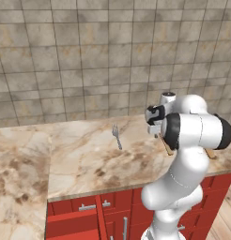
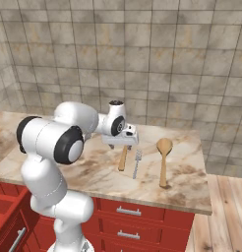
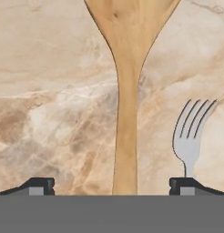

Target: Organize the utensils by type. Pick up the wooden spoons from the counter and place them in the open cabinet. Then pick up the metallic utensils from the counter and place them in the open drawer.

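The tool (image 3: 112, 185) hung just above the desk (image 2: 187, 187) with its jaws spread wide and nothing between them, one dark fingertip (image 3: 38, 184) on each side of a wooden spoon (image 3: 126, 91) whose handle ran straight up the middle of the hand view. In the right base view the same spoon's handle showed beneath the hand, and a second wooden spoon (image 2: 164, 160) lay further to the right, its oval bowl toward the tiled wall. Between those two spoons lay a metal fork (image 2: 137, 162), tines toward the wall; in the hand view its tines stood just beside the right fingertip. Another fork (image 1: 117, 135) lay apart on the desk, further left, in the left base view. All utensils seemed to rest on the desk, so the work looked to be at its start: the first wooden spoon was being lined up for a grasp. The next move would call for a short descent and a squeeze on the handle, keeping the right fingertip clear of the neighbouring fork so it was not nudged or pinched along. Red drawer fronts (image 2: 128, 211) showed below the desk edge; the cabinet meant for the spoons could not be made out.
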